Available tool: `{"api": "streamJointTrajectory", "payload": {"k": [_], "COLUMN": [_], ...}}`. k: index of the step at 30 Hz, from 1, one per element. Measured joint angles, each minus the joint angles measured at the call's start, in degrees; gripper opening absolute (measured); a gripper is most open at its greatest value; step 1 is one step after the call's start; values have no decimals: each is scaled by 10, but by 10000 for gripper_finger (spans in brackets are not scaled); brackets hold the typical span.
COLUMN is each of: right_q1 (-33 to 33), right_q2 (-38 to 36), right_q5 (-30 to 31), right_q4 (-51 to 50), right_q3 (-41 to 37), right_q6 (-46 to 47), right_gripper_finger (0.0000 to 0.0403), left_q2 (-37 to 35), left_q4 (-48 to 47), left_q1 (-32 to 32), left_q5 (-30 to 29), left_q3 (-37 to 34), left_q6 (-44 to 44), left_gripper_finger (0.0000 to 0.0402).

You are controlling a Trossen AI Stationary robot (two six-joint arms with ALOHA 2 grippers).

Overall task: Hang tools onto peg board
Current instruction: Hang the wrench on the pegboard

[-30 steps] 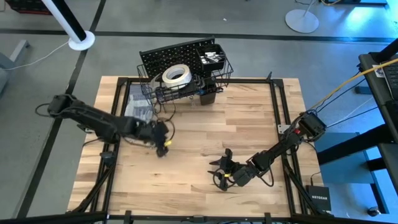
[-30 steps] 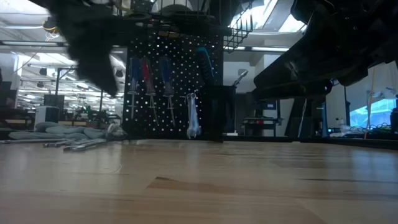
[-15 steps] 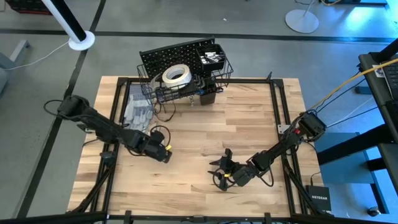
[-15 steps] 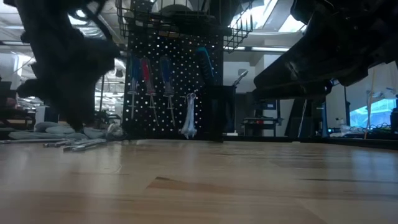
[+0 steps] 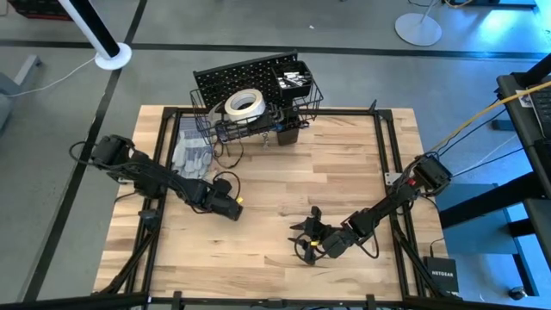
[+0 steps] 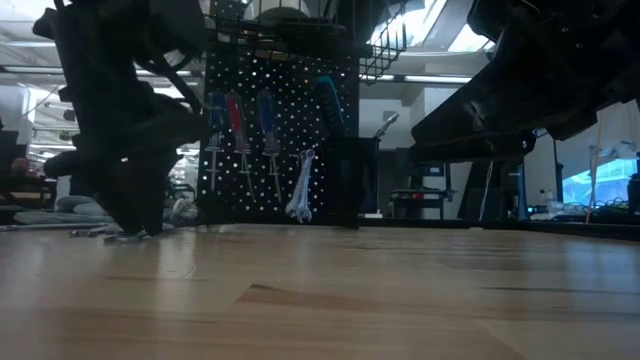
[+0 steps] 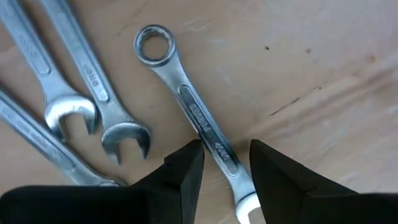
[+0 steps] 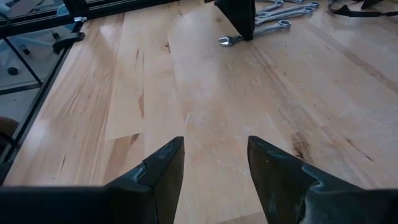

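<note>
Several silver wrenches (image 7: pixel 186 99) lie flat on the wooden table left of centre. My left gripper (image 7: pixel 222 149) points down over them, open. One finger stands on each side of the combination wrench's shaft near its open-jaw end, and I see no touch. In the high view this gripper (image 5: pixel 232 209) is in front of the grey gloves (image 5: pixel 191 155). The black peg board (image 6: pixel 280 130) stands at the far edge with screwdrivers (image 6: pixel 228 125) and wrenches (image 6: pixel 298 190) hanging on it. A white tape roll (image 5: pixel 244 103) sits in its wire basket. My right gripper (image 5: pixel 306 237) waits open, low at the near middle.
Three more wrenches (image 7: pixel 118 134) lie close beside the straddled one. The black table frame (image 5: pixel 164 155) runs along the left edge behind the gloves. Bare wood (image 8: pixel 211 112) stretches between the two grippers.
My left gripper has come down toward the table and a little toward the near edge, rolling about its own axis, and now stands low over the wrenches. The wrenches hanging on the peg board have swung slightly.
</note>
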Motion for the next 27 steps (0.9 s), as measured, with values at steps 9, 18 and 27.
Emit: {"api": "streamJointTrajectory", "payload": {"k": [9,18,27], "right_q1": [0,0,0], "right_q2": [0,0,0], "right_q5": [0,0,-9], "right_q4": [-1,-1,0], "right_q3": [0,0,0], "right_q6": [0,0,2], "right_gripper_finger": [182,182,182], "left_q2": [28,30,13], "left_q4": [-4,2,-19], "left_q1": [-15,-35,-56], "left_q5": [-30,-67,-111], "left_q3": [2,-1,10], "left_q6": [168,317,363], "left_gripper_finger": [59,13,4]}}
